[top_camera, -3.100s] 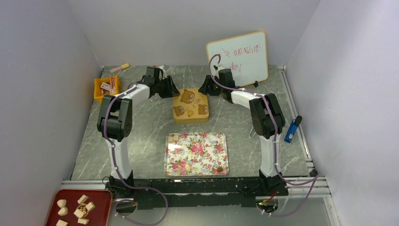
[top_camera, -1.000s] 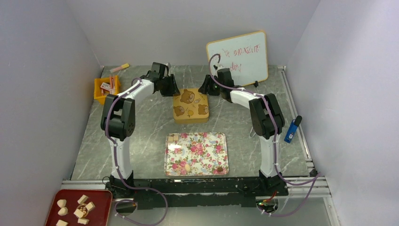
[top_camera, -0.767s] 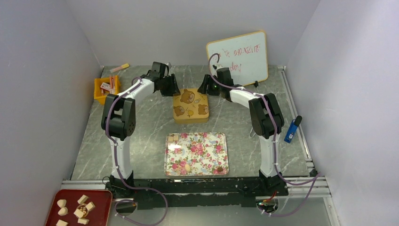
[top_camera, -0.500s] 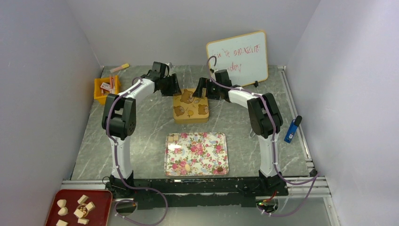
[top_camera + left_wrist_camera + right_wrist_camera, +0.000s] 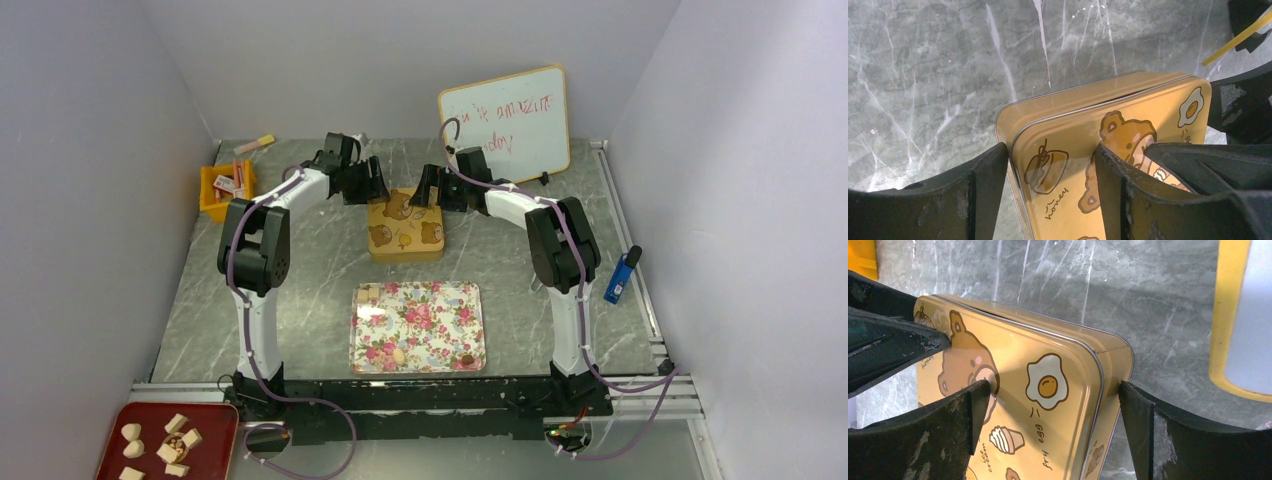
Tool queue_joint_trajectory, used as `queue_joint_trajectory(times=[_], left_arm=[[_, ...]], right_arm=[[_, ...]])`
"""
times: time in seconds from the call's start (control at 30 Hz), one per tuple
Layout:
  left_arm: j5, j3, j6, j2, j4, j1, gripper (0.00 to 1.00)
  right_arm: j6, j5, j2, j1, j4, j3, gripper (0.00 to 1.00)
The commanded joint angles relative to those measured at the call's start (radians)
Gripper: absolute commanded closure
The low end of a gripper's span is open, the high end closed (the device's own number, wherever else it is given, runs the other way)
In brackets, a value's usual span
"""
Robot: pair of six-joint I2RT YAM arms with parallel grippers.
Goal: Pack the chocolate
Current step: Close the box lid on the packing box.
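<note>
In the overhead view we find the yellow rectangular metal tin printed with brown bears [image 5: 405,228] at the centre of the grey marbled table [image 5: 300,300], with its lid seated. Both arms reach to the tin's far edge, in the upper centre of the frame. The left gripper [image 5: 1050,150] has its jaws spread. In the left wrist view one finger [image 5: 983,185] lies against the tin's left side wall at the corner, and the other [image 5: 1128,190] lies over the lid on the bear print. The right gripper [image 5: 1054,386] has its jaws spread wide. In the right wrist view one finger [image 5: 948,425] sits over the lid beside the fried-egg print. The other [image 5: 1143,425] stands just outside the tin's right corner, and we cannot tell whether it touches the wall. Neither gripper pinches anything. The chocolate pieces [image 5: 399,354] lie well apart from both grippers. A few rest on the rectangular floral tray [image 5: 440,320] in the lower centre: tan squarish ones at its upper left corner, a cream one near its lower edge and a dark brown one at its lower right corner. More cream-white pieces lie on the dark red tray [image 5: 215,450] at the lower left corner. A yellow-framed whiteboard [image 5: 505,125] leans at the upper right, and an orange plastic bin [image 5: 207,195] sits at the upper left.
</note>
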Motion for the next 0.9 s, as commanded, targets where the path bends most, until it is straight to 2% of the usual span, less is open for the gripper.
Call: queue_joint_trajectory(times=[0.0,0.87], left_arm=[[-0.111,-0.081,0.054,0.080,-0.120,-0.009,0.33],[-0.162,-0.127,0.051,-0.058,-0.039,0.068,0.22]], right_arm=[[-0.085,0.049,0.067,0.032,-0.321,-0.069,0.00],[-0.117,0.080,-0.039,-0.019,-0.310,-0.040,0.00]])
